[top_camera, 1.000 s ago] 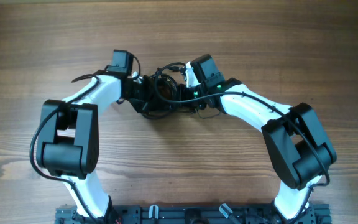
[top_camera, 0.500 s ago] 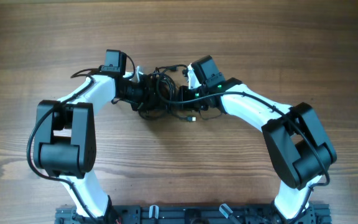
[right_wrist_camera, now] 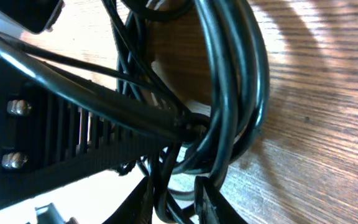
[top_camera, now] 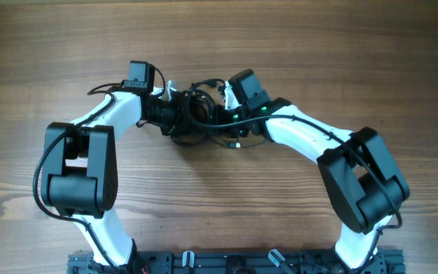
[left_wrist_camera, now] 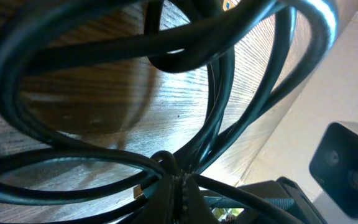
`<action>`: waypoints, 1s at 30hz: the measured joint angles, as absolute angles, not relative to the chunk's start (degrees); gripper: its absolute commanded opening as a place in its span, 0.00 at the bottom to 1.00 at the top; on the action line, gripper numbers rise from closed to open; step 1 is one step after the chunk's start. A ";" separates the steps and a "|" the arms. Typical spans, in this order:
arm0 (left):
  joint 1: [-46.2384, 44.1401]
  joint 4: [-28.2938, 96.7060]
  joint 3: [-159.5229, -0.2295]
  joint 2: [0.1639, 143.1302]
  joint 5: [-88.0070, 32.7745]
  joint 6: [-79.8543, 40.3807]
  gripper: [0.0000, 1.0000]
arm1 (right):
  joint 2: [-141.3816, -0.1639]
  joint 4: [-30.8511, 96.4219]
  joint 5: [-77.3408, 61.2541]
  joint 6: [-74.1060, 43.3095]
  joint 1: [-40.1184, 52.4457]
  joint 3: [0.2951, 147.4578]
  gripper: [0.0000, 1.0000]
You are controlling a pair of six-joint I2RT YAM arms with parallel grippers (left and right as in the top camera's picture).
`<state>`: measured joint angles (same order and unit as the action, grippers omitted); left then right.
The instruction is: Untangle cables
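The cables (top_camera: 197, 114) are a bunch of thin black cords in a tangled loop on the wooden table, between my two grippers. My left gripper (top_camera: 179, 116) reaches in from the left and is shut on strands of the bunch; in the left wrist view its jaws (left_wrist_camera: 178, 186) pinch cords while loops (left_wrist_camera: 219, 93) arch over the wood. My right gripper (top_camera: 226, 119) is at the bunch's right side. In the right wrist view its fingers (right_wrist_camera: 176, 202) stand close together with cords (right_wrist_camera: 229, 81) running between them. A small plug end (top_camera: 234, 144) hangs out below the bunch.
Wooden table (top_camera: 318, 46) all around. The white arm links and black elbow housings (top_camera: 78, 171) (top_camera: 363, 179) stand left and right of the middle. A black rail (top_camera: 226, 262) runs along the front edge.
My left gripper stayed about where it was with its strands. My right gripper barely moved. The loop is no tighter now.
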<state>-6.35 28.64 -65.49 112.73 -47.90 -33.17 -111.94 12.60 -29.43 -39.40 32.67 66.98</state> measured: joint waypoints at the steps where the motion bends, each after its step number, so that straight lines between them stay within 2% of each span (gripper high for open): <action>1: -6.35 28.62 -65.49 112.79 -47.81 -33.04 0.04 | -111.94 12.40 -28.40 -39.68 33.04 66.98 0.22; 14: -6.31 28.93 -65.39 113.08 -49.65 -31.70 0.04 | -112.51 13.17 -22.00 -41.39 33.23 67.00 0.21; 15: -6.31 28.97 -65.36 113.10 -49.78 -31.55 0.04 | -112.62 13.17 -21.98 -41.39 33.23 67.00 0.18; 17: -6.28 28.95 -65.32 113.38 -51.09 -31.07 0.04 | -112.64 13.21 -21.69 -41.45 33.23 67.00 0.05; 18: -6.28 28.88 -65.30 113.47 -52.25 -30.28 0.04 | -112.64 13.76 -21.06 -40.95 33.26 67.05 0.04; 24: -4.64 28.88 -65.12 113.54 -61.32 -27.24 0.04 | -112.62 18.76 -12.78 -38.09 33.47 68.31 0.04; 29: 2.46 32.29 -65.14 113.54 -65.04 -24.21 0.04 | -112.60 18.52 -11.62 -37.17 33.50 68.40 0.04; 30: 2.94 32.62 -65.14 113.54 -65.04 -23.68 0.06 | -112.62 17.93 -12.25 -36.99 33.41 68.38 0.04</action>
<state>2.94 32.62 -65.14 113.54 -65.04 -23.68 -112.62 17.93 -12.25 -36.99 33.41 68.38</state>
